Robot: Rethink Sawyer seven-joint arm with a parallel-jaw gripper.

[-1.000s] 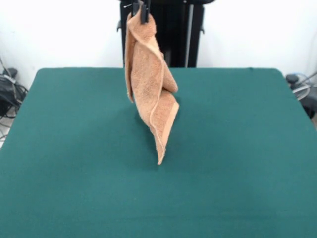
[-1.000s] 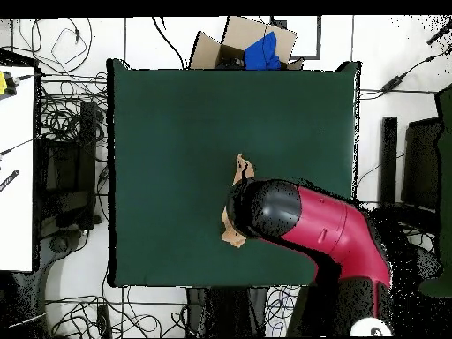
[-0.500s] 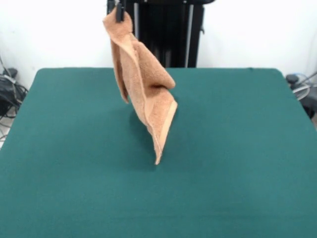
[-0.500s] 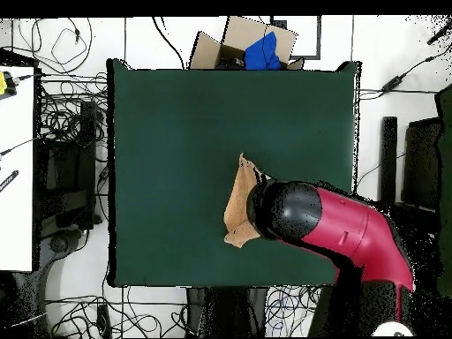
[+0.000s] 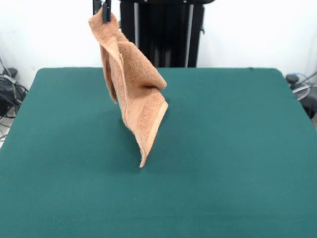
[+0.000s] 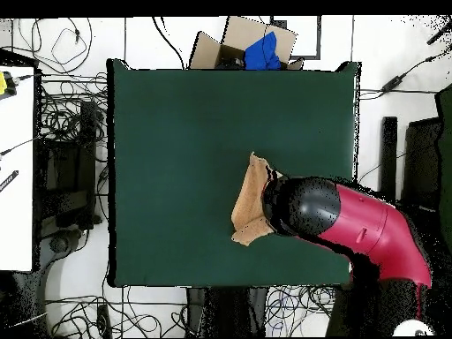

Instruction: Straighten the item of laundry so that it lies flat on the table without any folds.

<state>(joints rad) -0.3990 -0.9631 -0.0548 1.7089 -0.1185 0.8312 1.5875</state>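
We've got the towel (image 5: 132,89) up in the air, hanging from one corner. The gripper (image 5: 102,9) shows only as dark tips at the top edge of the front view, and its jaws are clenched on that top corner of the cloth. The rest drapes down in a long twisted fold, w/ the lowest corner reaching down to the green surface (image 5: 237,148), roughly mid-table and a bit toward the left of the front view; whether that tip actually touches or hangs just above, we can't tell.

From overhead, the arm (image 6: 353,225) covers the grip point, and the towel (image 6: 250,201) shows beside its black head as a narrow tan strip, well inside the surface (image 6: 177,115) edges.

Step in hand, as we judge it: the lift-and-carry part of a spread, i.e. towel is raised so it hangs free before being laid out. Nothing is flat yet; the cloth is folded lengthwise on itself.

Next move prob. calls for lowering while dragging sideways, so the bottom corner anchors on the surface and the fold peels open as the cloth lays down. Risk: if we drop straight down, it'll pile up in a heap. Letting go should wait until most of the cloth is down.
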